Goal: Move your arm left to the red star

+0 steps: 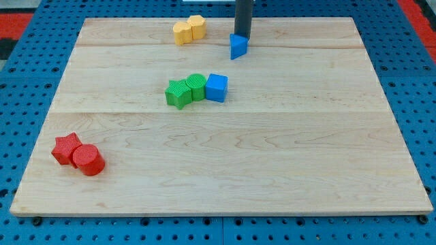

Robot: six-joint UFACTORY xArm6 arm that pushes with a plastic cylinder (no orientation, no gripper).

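The red star (66, 148) lies near the board's lower left, touching a red cylinder (88, 160) on its right. My tip (242, 36) is at the view's top, right of centre, just behind a small blue triangular block (238, 46) and touching or nearly touching it. The tip is far to the upper right of the red star.
Two yellow blocks (189, 29) sit together at the top, left of the tip. A green star (178, 94), a green cylinder (196, 86) and a blue cube (216, 87) form a row mid-board. The wooden board (272, 170) rests on a blue pegboard.
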